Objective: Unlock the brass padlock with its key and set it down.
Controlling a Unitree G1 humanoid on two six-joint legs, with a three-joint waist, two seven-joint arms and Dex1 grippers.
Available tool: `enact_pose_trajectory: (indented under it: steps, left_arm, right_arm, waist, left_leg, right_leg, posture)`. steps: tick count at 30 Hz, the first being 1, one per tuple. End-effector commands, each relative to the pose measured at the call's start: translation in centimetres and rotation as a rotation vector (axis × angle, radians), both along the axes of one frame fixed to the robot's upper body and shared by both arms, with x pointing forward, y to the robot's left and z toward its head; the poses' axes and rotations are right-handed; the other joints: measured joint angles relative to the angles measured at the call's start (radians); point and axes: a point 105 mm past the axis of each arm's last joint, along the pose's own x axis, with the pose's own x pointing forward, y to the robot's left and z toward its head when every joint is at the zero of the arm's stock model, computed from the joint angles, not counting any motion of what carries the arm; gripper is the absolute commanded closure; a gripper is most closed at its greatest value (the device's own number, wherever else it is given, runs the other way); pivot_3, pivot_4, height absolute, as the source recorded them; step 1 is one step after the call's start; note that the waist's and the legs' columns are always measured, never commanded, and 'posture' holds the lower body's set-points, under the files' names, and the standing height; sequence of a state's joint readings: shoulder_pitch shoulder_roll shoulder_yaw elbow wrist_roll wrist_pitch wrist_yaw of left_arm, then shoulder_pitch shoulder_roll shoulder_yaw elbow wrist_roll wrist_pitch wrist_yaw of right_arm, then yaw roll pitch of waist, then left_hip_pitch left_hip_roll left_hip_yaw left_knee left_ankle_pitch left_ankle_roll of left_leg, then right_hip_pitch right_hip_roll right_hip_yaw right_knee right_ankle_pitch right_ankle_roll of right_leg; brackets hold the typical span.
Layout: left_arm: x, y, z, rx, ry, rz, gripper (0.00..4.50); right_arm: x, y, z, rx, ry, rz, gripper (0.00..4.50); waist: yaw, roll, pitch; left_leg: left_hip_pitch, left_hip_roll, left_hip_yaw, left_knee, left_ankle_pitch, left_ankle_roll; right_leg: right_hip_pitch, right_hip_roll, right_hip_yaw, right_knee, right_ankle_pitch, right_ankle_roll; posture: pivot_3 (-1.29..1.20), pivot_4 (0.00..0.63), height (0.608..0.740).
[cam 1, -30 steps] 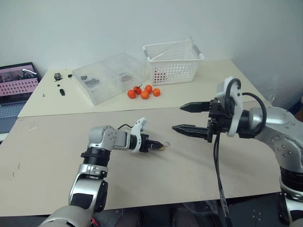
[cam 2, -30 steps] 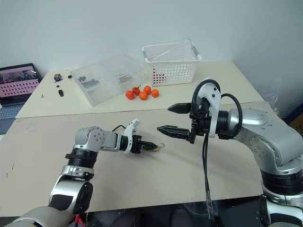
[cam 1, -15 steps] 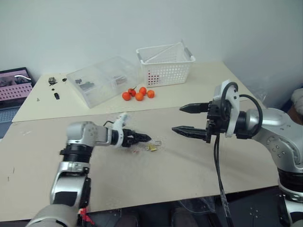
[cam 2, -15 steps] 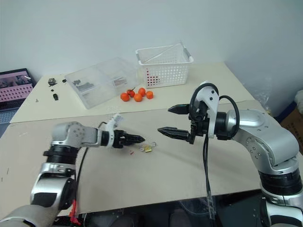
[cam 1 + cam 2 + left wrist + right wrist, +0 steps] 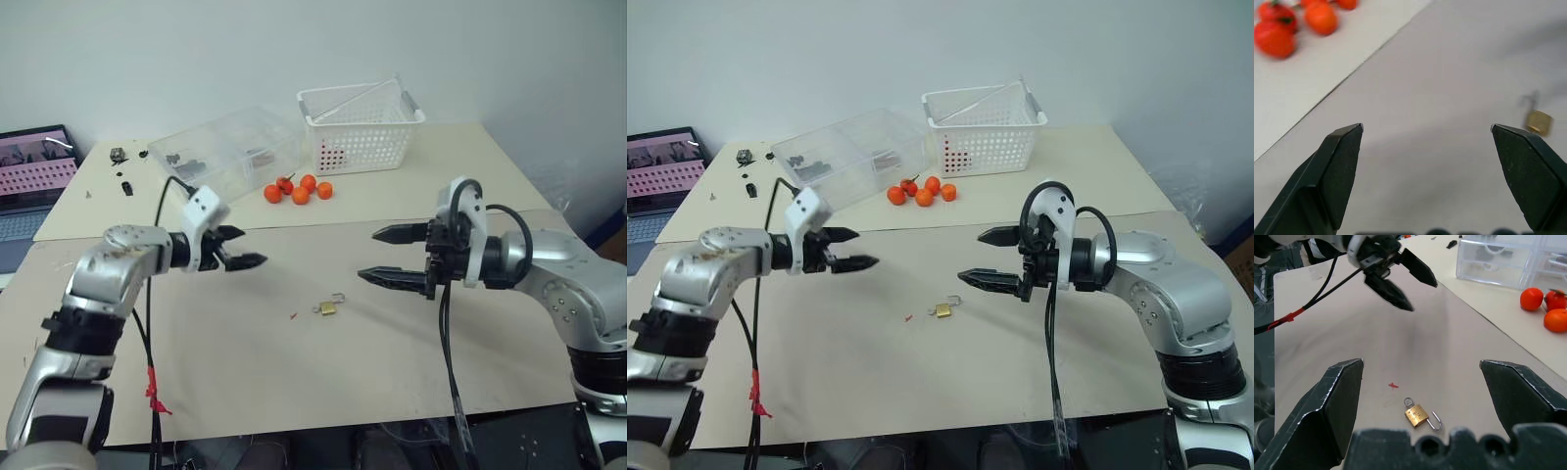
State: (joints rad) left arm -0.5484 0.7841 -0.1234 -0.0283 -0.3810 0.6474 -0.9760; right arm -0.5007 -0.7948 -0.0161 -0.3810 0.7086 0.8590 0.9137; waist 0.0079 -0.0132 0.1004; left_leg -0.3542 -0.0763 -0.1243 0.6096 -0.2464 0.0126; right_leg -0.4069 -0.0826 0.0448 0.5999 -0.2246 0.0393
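Our left gripper (image 5: pixel 245 260) has its black fingers (image 5: pixel 1337 161) spread wide w/ nothing between them, hovering above the beige tabletop (image 5: pixel 411 362). Our right gripper (image 5: pixel 392 257) is the same: fingers (image 5: pixel 1337 396) wide apart, empty, pointing inward toward the left one.

Between the two sets of fingers, lower down and nearer the right ones, the small golden-yellow brass padlock (image 5: pixel 1417 415) lies flat on the tabletop, its thin silver shackle swung out to one side, so it looks unlocked. A small ring shows at the body's other end, prob. the key, can't confirm. A tiny red speck (image 5: pixel 1393 386) sits just beside it, toward the left fingers.

We judge the set-down step done: lock on the tabletop, open, untouched. Next calls for little, just keeping both sets of fingers clear of it.

Vs. a sec ago: left fingers were pinched shut on the padlock low at the tabletop; now they're spread, and the left arm has lifted and swung out to its own side. Padlock left behind. Right fingers apart then too, barely shifted.

Well beyond the fingers: orange-red round fruits (image 5: pixel 299 189), a clear plastic box (image 5: pixel 227 157), a white perforated basket (image 5: pixel 361 127).
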Motion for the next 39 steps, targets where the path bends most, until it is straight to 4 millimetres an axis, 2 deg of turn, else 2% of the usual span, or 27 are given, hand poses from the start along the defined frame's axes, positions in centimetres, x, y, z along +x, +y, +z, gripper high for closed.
enact_pose_trajectory:
  steps: [1, 6, 10, 15, 19, 26, 34, 39]
  left_arm:
    - [-1.7, 0.1, 0.6, 0.044, -0.119, -0.071, 0.04]
    - [-1.3, 1.5, 0.7, 0.03, -0.217, 0.043, 0.04]
    - [0.0, 1.6, 2.3, -0.079, -0.284, 0.17, 0.04]
    - [0.4, 0.8, 4.1, -0.21, -0.314, 0.237, 0.04]
    - [0.8, 1.7, 5.1, -0.272, -0.335, 0.325, 0.04]
    - [0.4, 2.4, 5.2, -0.304, -0.331, 0.428, 0.04]
    - [1.4, 1.1, 4.9, -0.351, -0.337, 0.449, 0.04]
    - [1.8, -0.2, 4.6, -0.37, -0.324, 0.419, 0.04]
  right_arm:
    - [0.1, -1.8, -0.3, -0.003, 0.012, -0.076, 0.0]
    - [1.3, -3.4, -0.8, 0.071, 0.01, -0.217, 0.0]
    - [2.9, -4.7, -1.4, 0.13, -0.025, -0.363, 0.0]
    - [3.6, -4.7, -1.5, 0.161, -0.053, -0.423, 0.0]
    - [4.1, -4.5, -2.1, 0.154, -0.066, -0.44, 0.0]
    - [5.3, -5.4, -3.1, 0.156, -0.065, -0.483, 0.0]
    - [6.5, -6.5, -3.0, 0.183, -0.097, -0.579, 0.0]
    - [6.7, -8.1, -3.3, 0.156, -0.099, -0.621, 0.0]
  waist:
    - [0.002, 0.0, 0.0]
    - [0.003, 0.0, 0.0]
    - [0.003, 0.0, 0.001]
    - [0.002, 0.001, 0.0]
    - [-0.002, 0.001, 0.0]
    - [-0.008, 0.001, 0.0]
    - [-0.007, 0.001, 0.0]
    - [-0.006, 0.001, 0.0]
  left_leg:
    - [0.0, 0.0, 0.0, 0.0, 0.0, 0.0]
    - [0.001, 0.002, 0.002, 0.001, 0.0, 0.001]
    - [0.003, 0.004, 0.003, 0.003, 0.0, 0.001]
    - [0.002, 0.004, 0.006, 0.005, 0.0, 0.0]
    - [0.002, 0.004, 0.01, 0.005, 0.0, 0.002]
    - [0.003, 0.004, 0.013, 0.005, -0.001, 0.002]
    - [0.003, 0.004, 0.013, 0.005, 0.0, 0.002]
    - [0.003, 0.004, 0.014, 0.005, 0.0, 0.001]
  right_leg:
    - [0.0, 0.0, 0.0, -0.001, 0.0, 0.0]
    - [0.002, 0.002, 0.0, -0.005, 0.002, -0.004]
    - [0.004, 0.006, -0.001, -0.005, 0.004, -0.005]
    - [0.004, 0.008, -0.002, -0.002, 0.005, -0.003]
    - [0.003, 0.007, -0.001, 0.0, 0.006, -0.003]
    - [0.003, 0.007, 0.0, 0.0, 0.006, -0.002]
    - [0.003, 0.008, 0.0, 0.0, 0.007, -0.002]
    - [0.004, 0.008, 0.0, 0.0, 0.007, -0.002]
  posture:
    - [0.0, 0.15, 0.74]
    - [0.0, 0.15, 0.74]
    - [0.0, 0.15, 0.74]
    - [0.0, 0.15, 0.74]
    - [0.0, 0.15, 0.74]
    - [0.0, 0.15, 0.74]
    - [0.0, 0.15, 0.74]
    - [0.0, 0.15, 0.74]
